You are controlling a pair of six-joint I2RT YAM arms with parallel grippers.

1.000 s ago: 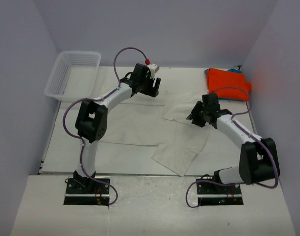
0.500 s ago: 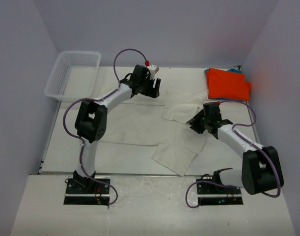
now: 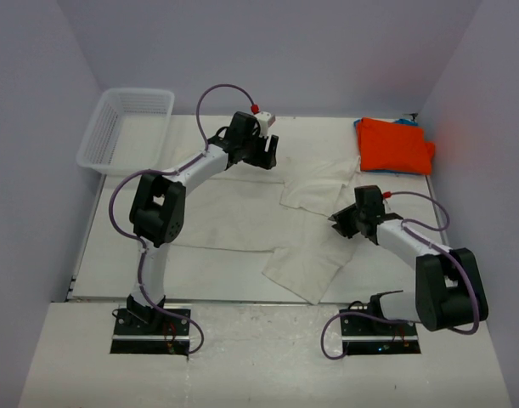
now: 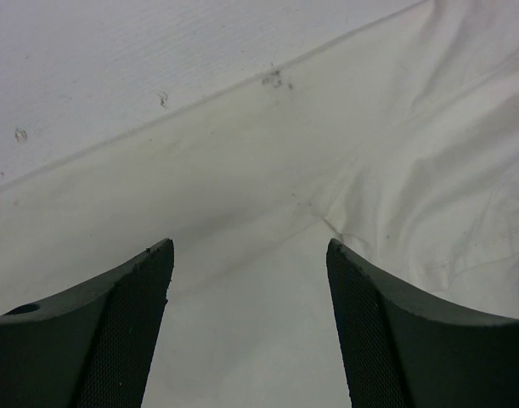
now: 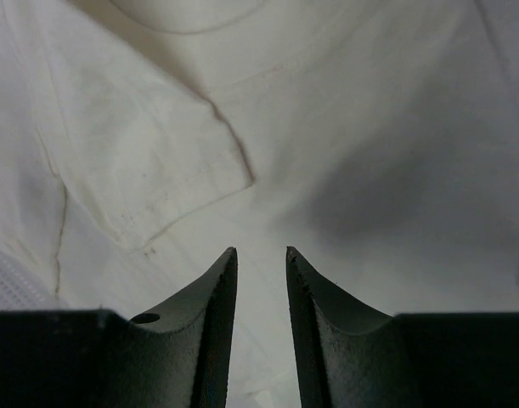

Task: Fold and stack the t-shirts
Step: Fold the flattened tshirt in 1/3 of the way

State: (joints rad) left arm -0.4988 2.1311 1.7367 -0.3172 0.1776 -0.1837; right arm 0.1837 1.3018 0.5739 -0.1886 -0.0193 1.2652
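A large cream t-shirt (image 3: 234,217) lies spread and rumpled across the middle of the table. My left gripper (image 3: 266,155) hovers open over its far edge, and in the left wrist view its fingers (image 4: 249,255) stand wide apart above flat cream cloth (image 4: 412,170). My right gripper (image 3: 342,223) is low on the shirt's right part. In the right wrist view its jaws (image 5: 261,252) stand a narrow gap apart with cream cloth (image 5: 157,170) showing between them, near a folded hem. A folded orange t-shirt (image 3: 393,144) lies at the far right, a blue edge (image 3: 405,121) peeking behind it.
A white mesh basket (image 3: 127,127) stands at the far left corner. Walls close in the table on three sides. Bare table (image 4: 115,59) shows beyond the shirt's far edge.
My right gripper has moved nearer and lower onto the cream shirt, and its jaws have narrowed. The left arm has not moved.
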